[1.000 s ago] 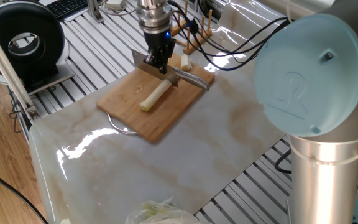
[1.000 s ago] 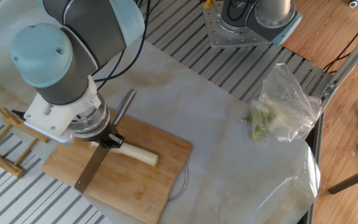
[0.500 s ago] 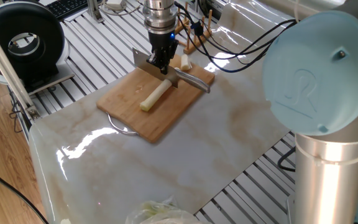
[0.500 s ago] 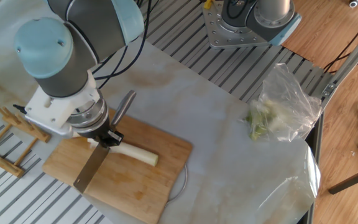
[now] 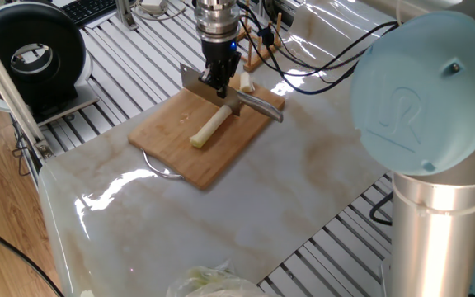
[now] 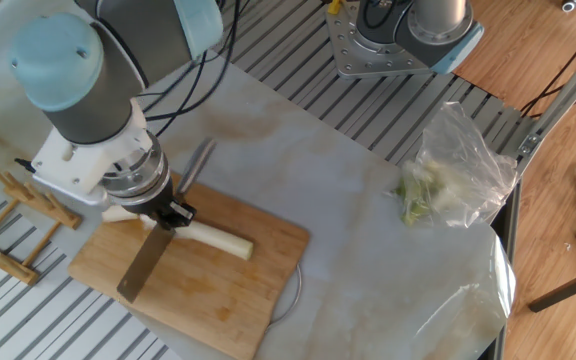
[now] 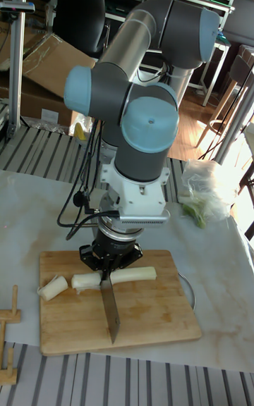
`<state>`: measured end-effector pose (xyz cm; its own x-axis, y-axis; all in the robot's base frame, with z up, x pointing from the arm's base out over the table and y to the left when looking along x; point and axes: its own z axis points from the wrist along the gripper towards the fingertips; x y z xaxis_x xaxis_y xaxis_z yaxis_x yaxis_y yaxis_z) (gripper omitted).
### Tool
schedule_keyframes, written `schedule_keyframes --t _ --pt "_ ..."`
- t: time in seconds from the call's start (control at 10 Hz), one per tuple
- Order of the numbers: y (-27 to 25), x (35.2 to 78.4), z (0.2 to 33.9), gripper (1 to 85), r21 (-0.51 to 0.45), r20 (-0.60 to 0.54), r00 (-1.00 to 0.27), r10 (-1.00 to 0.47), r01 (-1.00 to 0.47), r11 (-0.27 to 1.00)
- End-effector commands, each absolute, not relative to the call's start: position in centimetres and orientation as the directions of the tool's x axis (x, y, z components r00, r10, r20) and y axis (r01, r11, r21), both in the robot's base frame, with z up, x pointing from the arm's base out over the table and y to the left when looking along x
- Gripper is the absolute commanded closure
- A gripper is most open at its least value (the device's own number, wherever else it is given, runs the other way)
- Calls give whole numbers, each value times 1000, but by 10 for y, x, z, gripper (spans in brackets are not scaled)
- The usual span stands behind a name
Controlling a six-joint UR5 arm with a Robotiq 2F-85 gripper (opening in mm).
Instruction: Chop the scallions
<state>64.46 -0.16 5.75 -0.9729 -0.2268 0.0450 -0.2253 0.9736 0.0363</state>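
A pale scallion stalk [image 5: 209, 127] [image 6: 218, 239] [image 7: 134, 274] lies on the wooden cutting board [image 5: 171, 144] [image 6: 208, 295] [image 7: 148, 318]. A short cut chunk [image 5: 244, 81] [image 7: 53, 287] rests near the board's edge. Next to the blade lies a further piece [image 7: 86, 280]. My gripper [image 5: 218, 82] [image 6: 164, 214] [image 7: 106, 263] points straight down, shut on a knife. Its blade [image 6: 138, 270] [image 7: 111, 307] stands across the stalk and its handle [image 5: 258, 106] [image 6: 196, 165] sticks out the other side. Where the blade meets the stalk is visible below the gripper.
A clear plastic bag of leafy greens [image 6: 448, 180] [image 7: 208, 191] lies at the table's far side. A wooden rack [image 6: 8, 215] [image 5: 258, 37] [image 7: 8, 335] stands just off the board. A black round device [image 5: 31, 54] sits beyond the table corner.
The gripper and knife have shifted a little along the stalk toward the cut chunk, leaving more of the long piece showing. The stalk was nudged slightly.
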Motion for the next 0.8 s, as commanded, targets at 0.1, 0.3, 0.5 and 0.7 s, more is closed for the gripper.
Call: schedule_keyframes --t 0.1,0.3,0.5,0.7 --pt "1 651 53 843 76 13 -977 -212 -211 975" --pt "0 647 69 843 119 28 -974 -227 -222 968" --pt "-8 650 78 843 154 12 -967 -254 -249 956" --pt "-8 658 68 843 134 -14 -969 -247 -247 960"
